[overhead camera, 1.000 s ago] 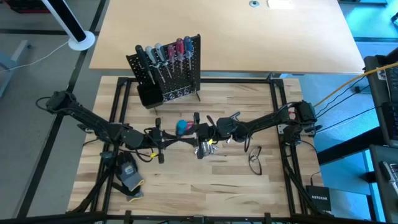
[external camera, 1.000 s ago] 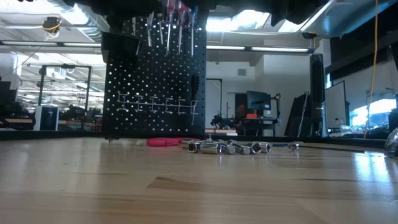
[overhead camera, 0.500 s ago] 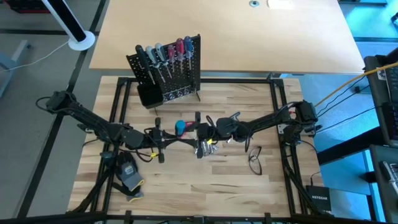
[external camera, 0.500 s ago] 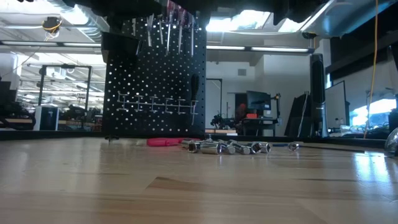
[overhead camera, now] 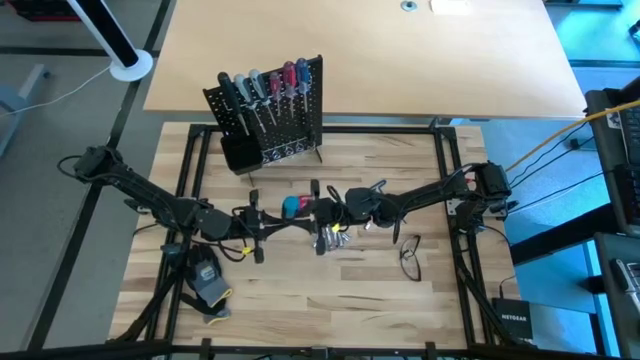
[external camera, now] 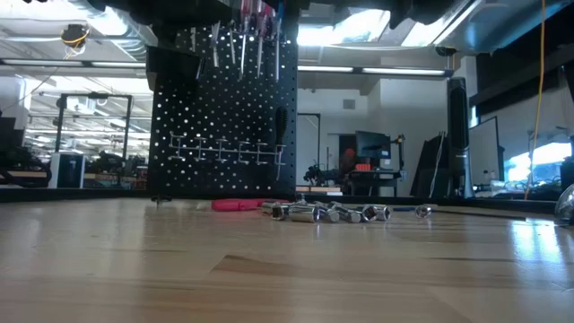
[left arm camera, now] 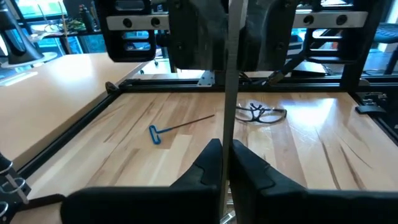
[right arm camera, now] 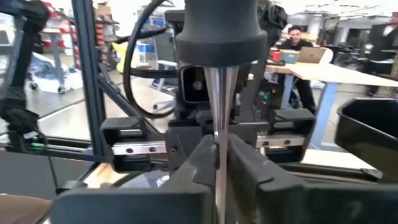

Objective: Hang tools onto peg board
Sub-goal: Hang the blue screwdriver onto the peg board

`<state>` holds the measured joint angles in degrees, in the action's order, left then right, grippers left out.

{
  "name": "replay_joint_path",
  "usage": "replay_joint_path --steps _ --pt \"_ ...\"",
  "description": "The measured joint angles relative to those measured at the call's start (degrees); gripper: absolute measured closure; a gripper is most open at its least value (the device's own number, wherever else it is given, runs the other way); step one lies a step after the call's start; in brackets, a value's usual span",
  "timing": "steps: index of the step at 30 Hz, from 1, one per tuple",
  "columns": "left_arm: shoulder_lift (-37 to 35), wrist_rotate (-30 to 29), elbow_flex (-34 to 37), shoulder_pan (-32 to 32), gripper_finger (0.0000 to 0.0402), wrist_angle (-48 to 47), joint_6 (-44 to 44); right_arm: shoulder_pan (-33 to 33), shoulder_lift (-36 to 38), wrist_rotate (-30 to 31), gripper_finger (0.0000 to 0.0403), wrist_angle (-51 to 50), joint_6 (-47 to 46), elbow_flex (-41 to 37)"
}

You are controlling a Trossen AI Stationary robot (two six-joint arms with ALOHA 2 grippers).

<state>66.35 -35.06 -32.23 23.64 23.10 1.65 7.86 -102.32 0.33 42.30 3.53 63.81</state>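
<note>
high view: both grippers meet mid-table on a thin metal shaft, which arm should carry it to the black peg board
Right, probably: the right gripper is closing on the thin silver metal shaft and sits below the black perforated peg board; the left gripper also pinches it.

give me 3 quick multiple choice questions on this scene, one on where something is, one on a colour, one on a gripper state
1. Where are the safety glasses?
A. on the wooden table, on the right arm's side
B. in the black bin
C. hung on the peg board

2. What colour is the handle of the thin key lying on the table?
A. red
B. blue
C. yellow

3. How do the jaws of the left gripper stand?
A. wide open, empty
B. out of sight
C. shut on a thin metal shaft

Answers:
1 A, the high view shows them flat on the boards below the right arm.
2 B, the left wrist view shows a blue grip.
3 C, both fingers press the shaft.
</note>
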Motion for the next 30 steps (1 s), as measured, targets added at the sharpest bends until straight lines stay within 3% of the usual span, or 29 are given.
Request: replay_joint_path --steps 6,14,21,30 --pt "0.0 -0.1 0.0 0.0 0.0389 0.0 -0.1 0.1 0.0 2.7 0.0381 -0.2 1.8 0.0" --pt "-1.5 -0.3 0.0 -0.1 0.0313 -0.5 -0.5 0.1 0.6 6.8 0.0390 -1.6 4.5 0.0" --pt "-10.9 0.2 0.0 0.0 0.0264 -13.7 3.5 -2.6 4.1 11.9 0.0389 -7.2 9.0 0.0" --pt "-18.6 0.0 0.0 0.0 0.0270 -28.1 11.3 -15.2 4.5 4.3 0.0390 -9.6 9.2 0.0"
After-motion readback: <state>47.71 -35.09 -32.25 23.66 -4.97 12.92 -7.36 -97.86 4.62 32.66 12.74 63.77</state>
